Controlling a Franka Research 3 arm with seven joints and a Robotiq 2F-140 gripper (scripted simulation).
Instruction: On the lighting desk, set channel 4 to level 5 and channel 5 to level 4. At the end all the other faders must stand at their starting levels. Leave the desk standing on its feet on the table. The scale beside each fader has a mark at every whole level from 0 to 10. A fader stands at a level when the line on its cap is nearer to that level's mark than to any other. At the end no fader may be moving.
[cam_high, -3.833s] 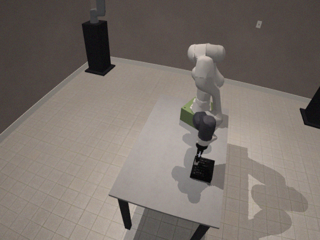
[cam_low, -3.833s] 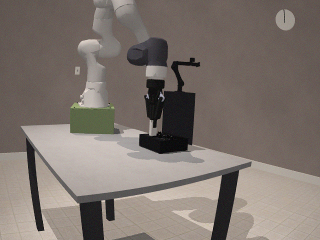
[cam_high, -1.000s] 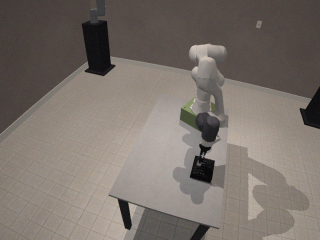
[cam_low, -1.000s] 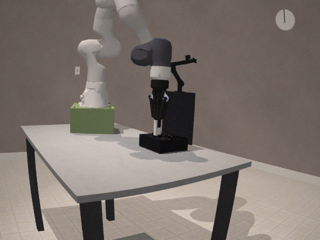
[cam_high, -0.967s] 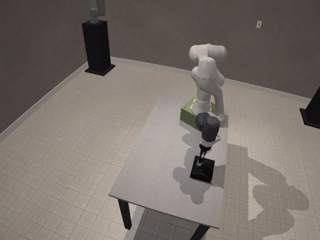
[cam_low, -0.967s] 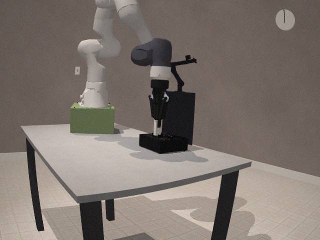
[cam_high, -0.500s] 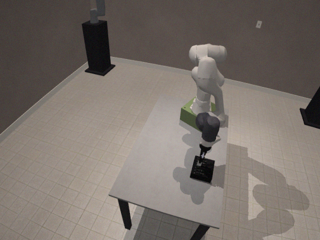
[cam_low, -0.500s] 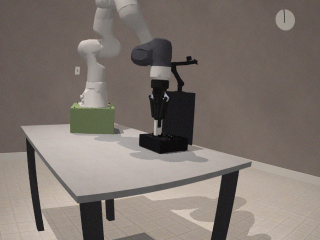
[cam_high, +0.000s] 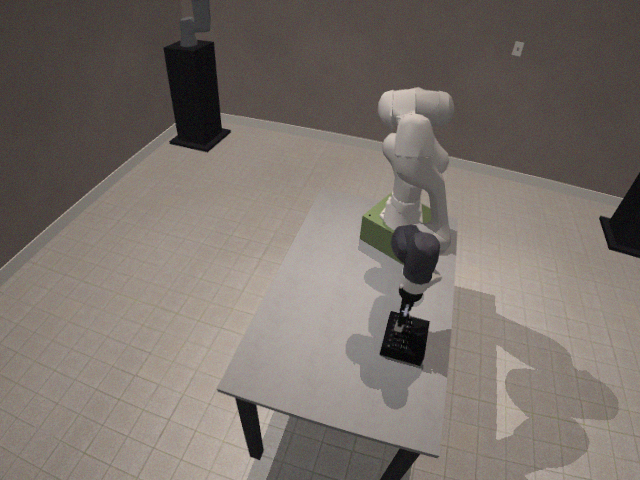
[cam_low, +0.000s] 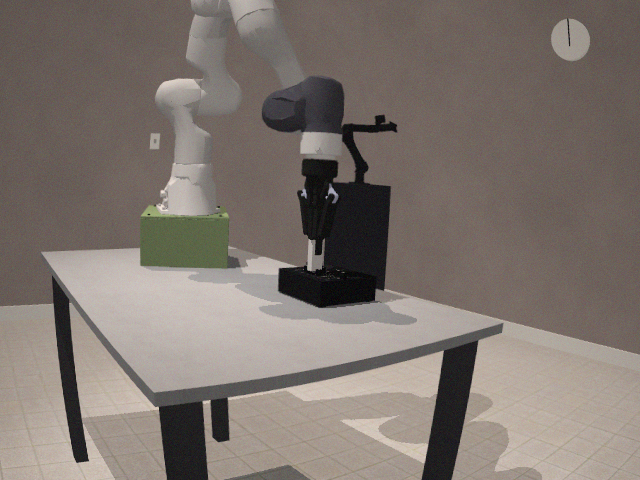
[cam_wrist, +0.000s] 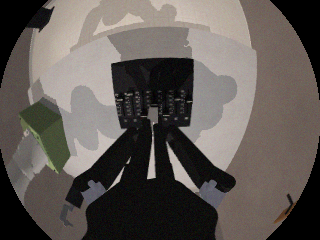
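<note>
Below, closed empty fingers over lighting desk (cam_wrist: 127, 74); fader levels too small to read.

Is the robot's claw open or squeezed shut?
Shut. The claw has its two fingers pressed together into one narrow tip, with nothing between them, pointing straight down onto the black lighting desk on the table.

Arm (cam_low: 227, 62) bent over from base, wrist (cam_low: 305, 105) vertical, gripper (cam_low: 314, 266) pointing straight down nr table's right edge; jaws fully closed, nothing between.
</note>
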